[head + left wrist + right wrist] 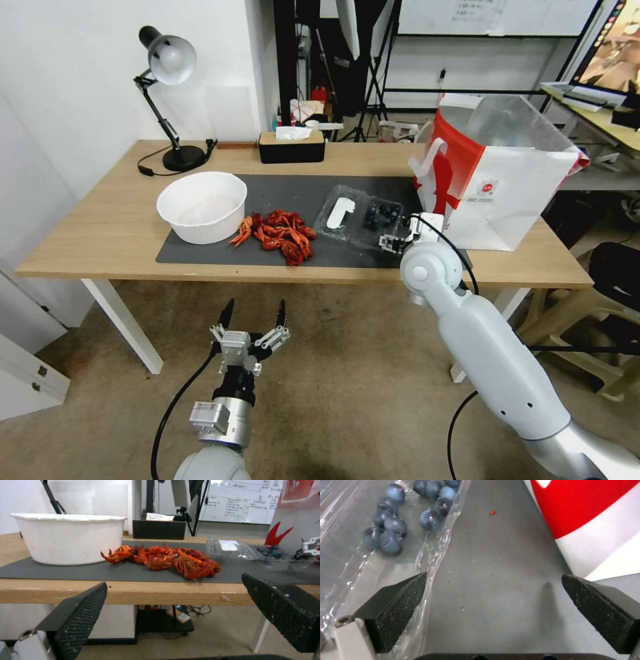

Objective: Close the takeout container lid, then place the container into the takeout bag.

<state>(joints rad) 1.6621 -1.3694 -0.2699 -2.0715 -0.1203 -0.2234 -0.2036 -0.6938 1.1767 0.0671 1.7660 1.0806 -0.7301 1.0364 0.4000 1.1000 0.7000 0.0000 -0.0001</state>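
Near the table's front edge, on the right half of the dark mat point(220, 250), the takeout container point(363, 217) lies splayed open and flat, and the right gripper point(395, 241) is down at its front right corner. Fingers spread wide, nothing held: the right wrist view shows one pad point(398, 605) sitting over the clear rim beside the blueberries point(391, 533), the other pad over bare mat, close to the takeout bag point(596, 517). That looks like a line-up to get under or onto the berry half's edge.

Long axis of the open clamshell runs roughly along the table's front edge, hinge across the middle. The lid point(341, 212), with its white spoon-shaped patch facing up, is the half toward the pile of crayfish point(279, 235); the berry half points toward the bag. So folding one half over the other is my read of the job, not yet begun.

The bag stands upright at the table's right end, mouth open and up, just beside the container, handy for a short carry.

The left gripper point(253, 319) is held in front of the table's front edge, facing the white bowl point(68, 537), fingers wide apart and empty.
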